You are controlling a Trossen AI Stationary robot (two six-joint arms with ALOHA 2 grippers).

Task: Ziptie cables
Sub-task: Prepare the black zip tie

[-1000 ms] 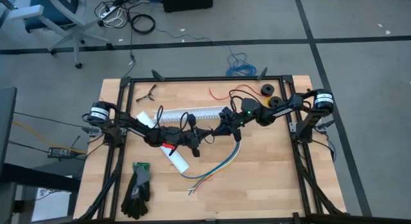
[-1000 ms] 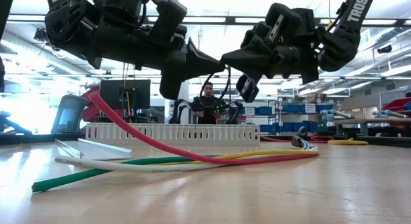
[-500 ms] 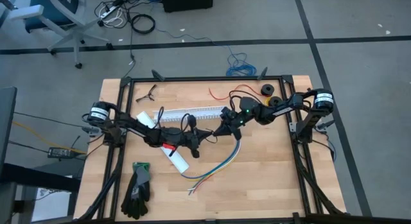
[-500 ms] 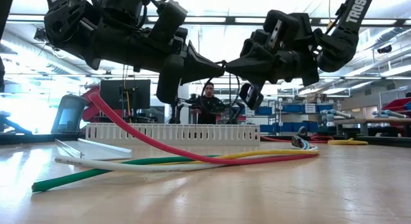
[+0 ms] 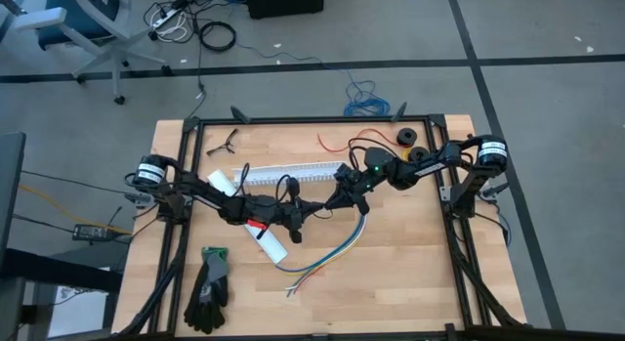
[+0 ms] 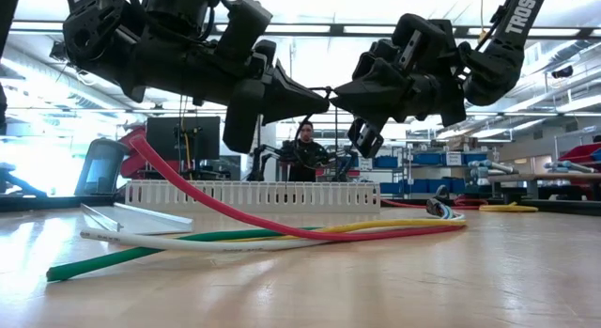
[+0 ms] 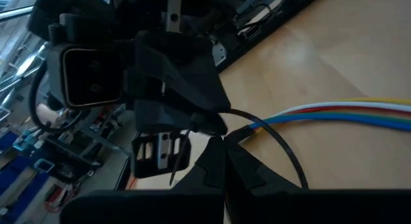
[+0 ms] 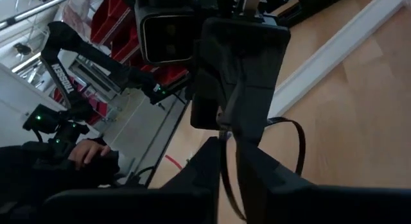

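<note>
The left end effector [image 5: 311,208] and right end effector [image 5: 337,197] meet tip to tip above the worktop [image 5: 410,273]. The left pinches a black zip tie [image 7: 282,150], the right's fingers slightly apart. The cables [image 5: 327,258] lie just beside them.

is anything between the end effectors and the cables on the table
Nothing visible. The left end effector and right end effector meet tip to tip in the air on a black ziptie, with open space below them down to the cables.
</note>
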